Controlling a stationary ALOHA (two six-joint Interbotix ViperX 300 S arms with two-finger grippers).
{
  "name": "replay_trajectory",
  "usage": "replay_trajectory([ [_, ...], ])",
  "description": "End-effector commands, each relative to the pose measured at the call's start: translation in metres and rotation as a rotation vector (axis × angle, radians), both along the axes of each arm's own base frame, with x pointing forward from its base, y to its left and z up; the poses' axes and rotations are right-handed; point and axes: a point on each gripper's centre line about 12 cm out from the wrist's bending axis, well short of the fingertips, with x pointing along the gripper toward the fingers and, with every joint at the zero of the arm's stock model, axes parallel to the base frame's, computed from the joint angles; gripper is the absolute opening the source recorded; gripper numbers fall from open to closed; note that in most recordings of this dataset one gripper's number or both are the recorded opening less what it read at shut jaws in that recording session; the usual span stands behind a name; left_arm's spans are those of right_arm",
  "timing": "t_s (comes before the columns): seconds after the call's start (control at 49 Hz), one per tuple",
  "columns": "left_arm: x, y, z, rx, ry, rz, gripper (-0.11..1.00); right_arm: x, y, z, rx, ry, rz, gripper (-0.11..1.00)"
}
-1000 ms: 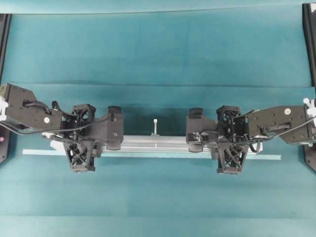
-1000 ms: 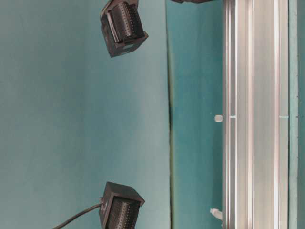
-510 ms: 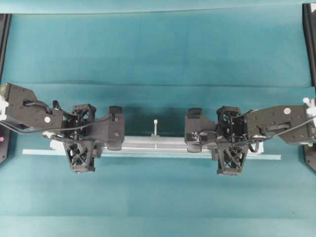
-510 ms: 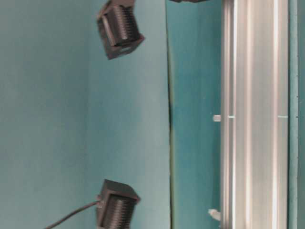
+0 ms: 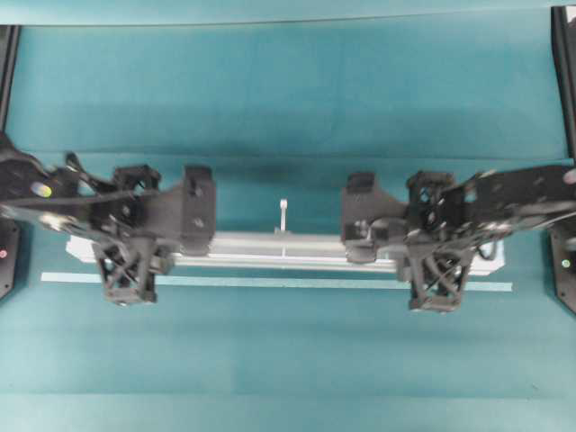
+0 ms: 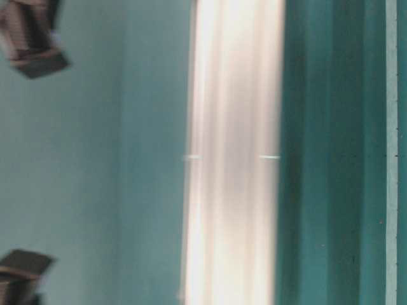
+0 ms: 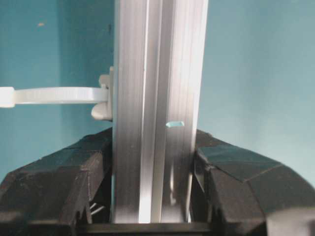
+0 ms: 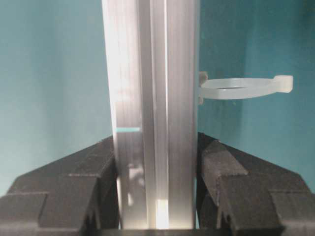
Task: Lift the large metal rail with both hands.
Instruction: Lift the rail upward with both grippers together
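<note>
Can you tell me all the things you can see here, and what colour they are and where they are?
metal rail: one, silver, stretching across the middle, clamped near each end, away from the strip below it
white pegs: one seen sticking up at the rail's middle from above, one beside each grip in the wrist views
thin strip: one, pale, lying flat on the cloth just in front of the rail
cloth: one, teal, covering the table
left gripper: one, black, shut on the rail at the left
right gripper: one, black, shut on the rail at the right
</note>
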Motion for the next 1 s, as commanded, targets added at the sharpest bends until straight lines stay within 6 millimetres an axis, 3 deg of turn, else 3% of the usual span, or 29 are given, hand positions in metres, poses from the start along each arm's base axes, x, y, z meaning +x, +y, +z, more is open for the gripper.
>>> replay_trajectory([
  [0.0,0.002,0.002,0.036,0.0,-0.077,0.007,0.37,0.001,0.0,0.028,0.005,-0.026,0.0,0.4],
  [0.143,0.0,0.003,0.062,0.0,-0.081,0.011,0.37,-0.004,0.002,0.051,0.021,0.011,0.0,0.4],
  [0.979,0.005,0.011,0.155,-0.001,-0.102,0.052,0.37,-0.008,0.004,0.174,0.026,0.028,0.021,0.4],
])
